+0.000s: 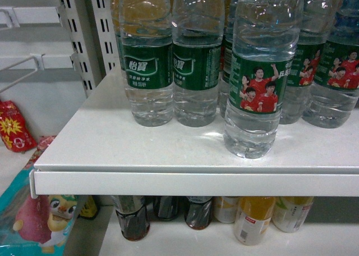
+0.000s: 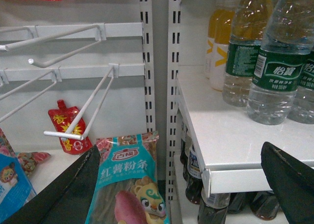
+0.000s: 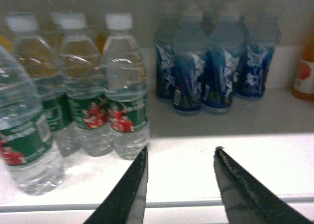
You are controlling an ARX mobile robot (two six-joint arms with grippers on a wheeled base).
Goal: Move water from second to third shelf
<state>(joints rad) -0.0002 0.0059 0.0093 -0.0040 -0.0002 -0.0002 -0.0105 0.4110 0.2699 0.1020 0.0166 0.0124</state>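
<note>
Water bottle: one clear ribbed bottle (image 1: 259,82) is standing forward of its row near the front edge of the white shelf (image 1: 140,149), right of centre in the head view; in the right wrist view the same bottle (image 3: 24,135) is sitting at the far left of the frame

Other bottles: more green-label water bottles (image 1: 147,59) are standing behind it, blue-label bottles (image 3: 206,71) are filling the upper middle of the right wrist view

Left gripper (image 2: 186,184): its dark fingers are spreading wide at the bottom of its frame, holding nothing, hanging beside the shelf edge

Right gripper (image 3: 179,177): its fingers are standing apart and empty, pointing at bare shelf to the right of the water

Progress: nothing is gripping a bottle, so the lift and the move between shelves are looking still to be done

Which shelf this is: I cannot tell from these views
</note>
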